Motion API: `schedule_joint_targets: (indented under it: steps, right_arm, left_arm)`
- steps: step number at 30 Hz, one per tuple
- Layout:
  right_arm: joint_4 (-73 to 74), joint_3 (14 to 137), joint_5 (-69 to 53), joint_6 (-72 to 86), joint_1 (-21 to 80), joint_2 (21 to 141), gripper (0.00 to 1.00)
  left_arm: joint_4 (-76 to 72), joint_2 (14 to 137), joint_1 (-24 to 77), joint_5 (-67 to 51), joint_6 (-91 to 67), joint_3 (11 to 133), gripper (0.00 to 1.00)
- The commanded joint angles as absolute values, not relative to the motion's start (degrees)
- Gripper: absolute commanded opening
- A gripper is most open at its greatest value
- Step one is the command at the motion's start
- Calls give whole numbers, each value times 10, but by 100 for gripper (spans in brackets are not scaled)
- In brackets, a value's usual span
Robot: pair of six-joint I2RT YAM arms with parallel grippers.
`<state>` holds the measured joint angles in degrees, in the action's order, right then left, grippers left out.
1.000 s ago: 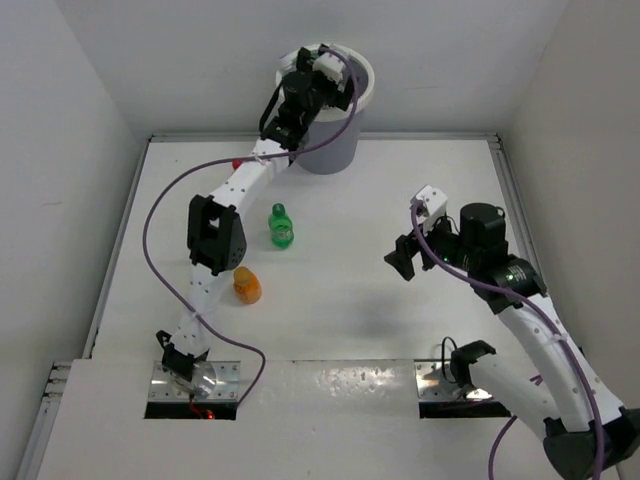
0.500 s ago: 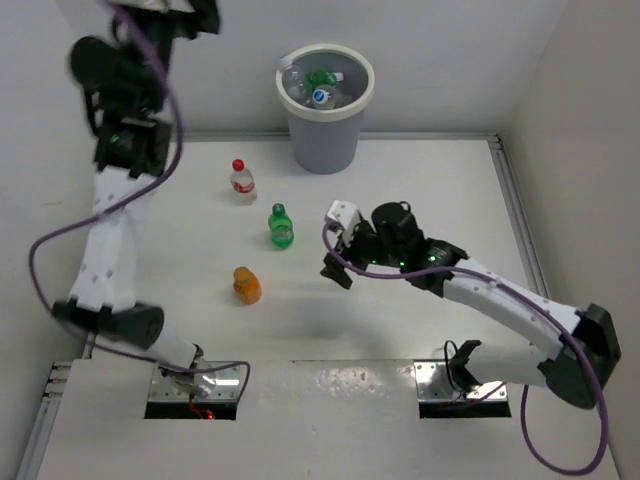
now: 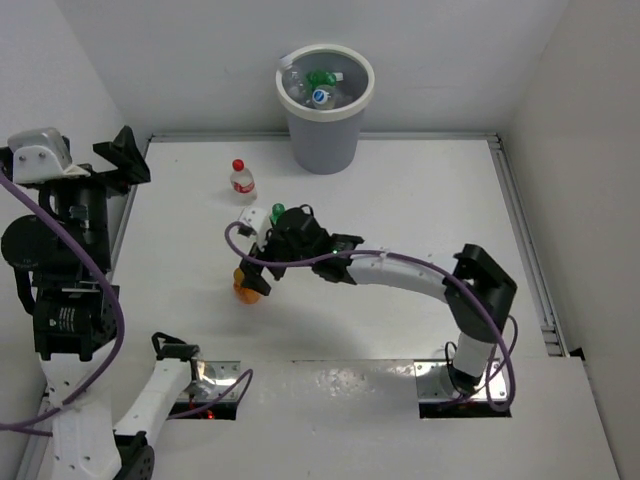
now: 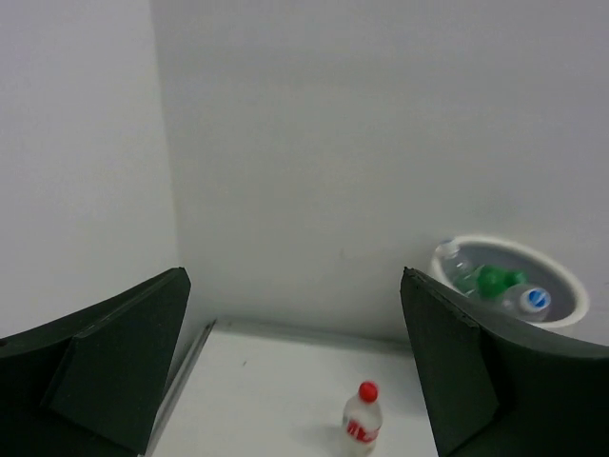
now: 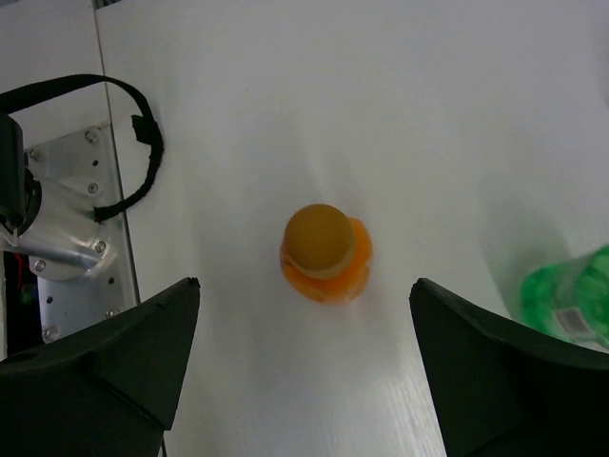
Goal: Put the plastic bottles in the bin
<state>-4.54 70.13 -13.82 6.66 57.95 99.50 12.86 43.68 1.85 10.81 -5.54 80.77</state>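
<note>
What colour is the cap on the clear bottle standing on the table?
Red cap, clearest in left wrist view.

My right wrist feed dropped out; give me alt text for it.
A squat orange plastic bottle stands upright on the white table, centred ahead of the open right gripper. A green plastic bottle shows at the right edge.

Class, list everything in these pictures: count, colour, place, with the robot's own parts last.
bin: one, light grey, table's far edge.
bottles in the bin: several, clear and green, count unclear.
red-capped bottle: one, clear, upright near the bin.
orange bottle: one, orange, upright under the right hand.
green bottle: one, green, mid-table near the orange bottle.
table: one, white.
left hand: one, black, open, raised at the left.
right hand: one, black, open, above the orange bottle.
</note>
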Motion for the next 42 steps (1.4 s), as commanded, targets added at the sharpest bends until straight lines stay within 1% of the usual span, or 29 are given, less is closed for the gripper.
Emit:
schedule_joint_targets:
  steps: [1,4,8,13,15,18,19,21,22,24,26,30,31,33,34,35,36,37,38,39,40,42]
  right_arm:
    - [-108,741,-133,94,600,1041,90]
    - [-134,746,-122,91,606,1078,90]
    - [-126,773,-84,69,625,1117,90]
    - [-135,775,-49,62,631,1145,90]
    - [-143,773,-45,61,630,1149,86]
    - [-149,775,-41,55,625,1155,72]
    - [-148,776,-42,55,623,1155,61]
    - [-133,781,-43,52,614,1151,46]
    - [-127,783,-42,53,607,1135,30]
    - [-106,782,-37,48,599,1115,21]
    - [-72,789,-44,40,585,1066,13]
    - [22,853,-74,52,545,995,10]
    - [53,913,-76,59,514,978,10]
    - [69,981,-79,60,490,965,8]
    - [82,1028,-77,57,447,956,8]
    - [82,1071,-67,48,430,956,8]
    - [78,1088,-61,34,416,956,8]
    - [51,1103,-48,33,370,955,7]
    - [38,1134,-14,33,351,957,7]
    - [13,1143,-9,33,332,967,7]
    - [3,1171,9,34,290,972,7]
    - [-32,1188,13,34,261,997,7]
  left_arm:
    - [208,418,-12,127,-75,795,100]
    - [221,418,-18,127,-69,795,100]
    - [221,418,-18,127,-59,795,100]
    - [221,424,-18,132,-59,789,100]
    - [215,418,-18,127,-59,783,100]
    - [215,418,-18,127,-59,777,100]
    - [215,418,-18,127,-59,771,100]
    - [215,418,-18,127,-59,771,100]
    - [209,418,-18,121,-59,764,100]
    - [194,418,-18,102,-54,755,100]
    - [177,424,-18,65,-48,740,100]
    - [158,463,-18,23,-54,729,100]
    - [149,472,-18,17,-54,724,100]
    - [136,490,-18,-12,-60,711,100]
    - [127,508,-18,-25,-60,711,100]
    - [120,517,-18,-39,-60,696,100]
    - [115,525,-18,-74,-60,690,100]
    - [109,535,-18,-89,-60,690,100]
    - [109,555,-18,-104,-60,681,99]
    - [109,566,-24,-132,-65,676,99]
    - [109,576,-24,-141,-71,676,99]
    - [104,598,-31,-152,-83,660,97]
